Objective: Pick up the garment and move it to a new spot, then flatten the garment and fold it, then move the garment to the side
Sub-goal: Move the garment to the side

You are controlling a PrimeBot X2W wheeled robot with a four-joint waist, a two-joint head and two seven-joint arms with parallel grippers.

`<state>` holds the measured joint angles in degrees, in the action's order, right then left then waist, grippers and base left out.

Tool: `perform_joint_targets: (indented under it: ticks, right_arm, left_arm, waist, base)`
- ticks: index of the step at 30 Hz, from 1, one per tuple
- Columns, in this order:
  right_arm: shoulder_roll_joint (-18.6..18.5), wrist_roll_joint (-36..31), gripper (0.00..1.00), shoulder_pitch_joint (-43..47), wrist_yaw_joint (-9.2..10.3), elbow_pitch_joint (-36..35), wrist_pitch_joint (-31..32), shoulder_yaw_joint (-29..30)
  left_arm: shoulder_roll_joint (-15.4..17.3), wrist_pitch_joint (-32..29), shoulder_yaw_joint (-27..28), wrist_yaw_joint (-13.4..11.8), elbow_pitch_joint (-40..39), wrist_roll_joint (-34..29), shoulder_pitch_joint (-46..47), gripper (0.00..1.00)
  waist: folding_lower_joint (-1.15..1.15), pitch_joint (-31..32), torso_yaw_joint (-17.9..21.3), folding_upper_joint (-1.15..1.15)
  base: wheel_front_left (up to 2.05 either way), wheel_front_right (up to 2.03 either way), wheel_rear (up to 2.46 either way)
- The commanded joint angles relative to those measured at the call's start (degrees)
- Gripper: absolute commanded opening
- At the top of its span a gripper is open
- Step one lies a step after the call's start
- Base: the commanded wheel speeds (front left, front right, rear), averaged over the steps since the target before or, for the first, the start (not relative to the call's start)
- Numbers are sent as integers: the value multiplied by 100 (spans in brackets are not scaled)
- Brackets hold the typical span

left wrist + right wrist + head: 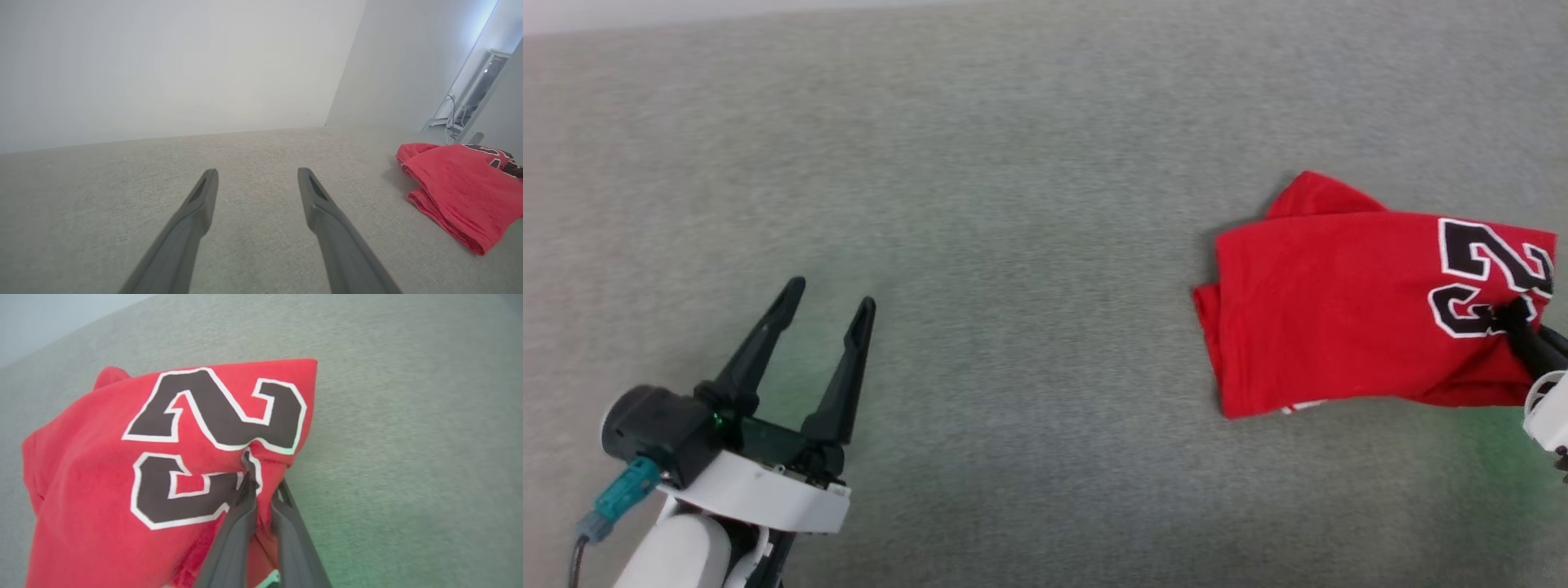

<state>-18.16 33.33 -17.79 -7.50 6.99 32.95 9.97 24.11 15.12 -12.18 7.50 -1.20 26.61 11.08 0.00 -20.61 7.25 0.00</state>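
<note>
A risky one-handed pinch: the right hand [1515, 314] has its two dark fingers pressed almost together on a small pucker of cloth at the black, white-outlined numerals of the red jersey shirt with white trim [1339, 310]. The garment lies bunched in loose folded layers on the grey woven surface [1045, 163], far over on the surface's right side and well short of its far edge at the wall. Seen from the right wrist, the hand [263, 473] bites the shirt [102, 498] near its right-hand fold, with most of the fabric spreading away to the left of the fingers. The bite looks thin — probably one or two layers. A lift from here could peel the top layer off the rest, spill the bundle open, or let the cloth slide out of the fingers under its own weight. The left hand [832, 292] hangs spread wide and empty over the surface's near left part, well apart from the shirt [457, 183] — too far off to catch a sagging end.
</note>
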Motion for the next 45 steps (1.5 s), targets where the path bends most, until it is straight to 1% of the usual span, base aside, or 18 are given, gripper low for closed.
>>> perform_joint_targets:
  ticks: [1,6,11,13,19,23,26,27,32,38,43,44,45]
  right_arm:
    - [73,19,0,20,3,-30,-72,174]
    - [13,-195,0,-279,3,91,-207,567]
    - [-112,-594,0,-630,3,294,-370,979]
    - [-233,-802,0,-834,3,393,-441,1098]
    - [-498,-1394,0,-1459,3,776,-752,1059]
    - [-672,-1782,0,-1864,3,1232,-975,884]
    - [-765,-2068,0,-2122,4,1641,-1151,955]
    - [-765,-2068,0,-2122,4,1641,-1151,955]
    - [-706,-2446,0,-2424,4,2290,-1372,1102]
    - [-660,-2610,0,-2627,4,2865,-1594,1046]
    - [-648,-2624,0,-2792,4,3254,-1760,1016]
    - [-667,-2642,16,-2827,4,3308,-1809,996]
    - [-683,-2659,40,-2853,4,3360,-1859,980]
  left_arm:
    - [85,-5,-47,-5,-67,-78,116,100]
    - [291,-5,-131,-5,-207,-100,297,100]
    - [481,-5,-188,-5,-402,-101,547,100]
    - [557,-5,-205,-5,-498,-98,643,100]
    - [786,-5,-176,-5,-790,-153,838,100]
    - [901,-5,-115,-5,-954,-173,884,100]
    - [962,-5,-74,-5,-1052,-199,885,100]
    - [962,-5,-74,-5,-1052,-199,885,100]
    - [1021,-5,-13,-5,-1164,-205,844,100]
    - [1073,-5,32,-5,-1213,-226,781,100]
    - [1079,-5,55,-9,-1212,-247,761,100]
    - [1069,-5,71,-26,-1198,-248,750,100]
    - [1060,-5,90,-51,-1172,-259,729,100]
  waist:
    - [0,-175,421,0]
    - [0,-378,618,0]
    - [0,-648,612,0]
    - [0,-772,589,0]
    - [0,-1106,511,0]
    - [0,-1244,469,0]
    - [0,-1315,452,0]
    - [0,-1315,452,0]
    - [0,-1374,454,0]
    - [0,-1384,483,0]
    - [0,-1345,489,0]
    - [0,-1334,493,0]
    - [0,-1320,496,0]
  base:
    - [0,0,0]
    - [0,0,0]
    - [0,0,0]
    - [0,0,0]
    - [0,0,0]
    - [0,0,0]
    - [0,0,0]
    - [0,0,0]
    - [0,0,0]
    - [0,0,0]
    - [0,0,0]
    - [0,0,0]
    - [0,0,0]
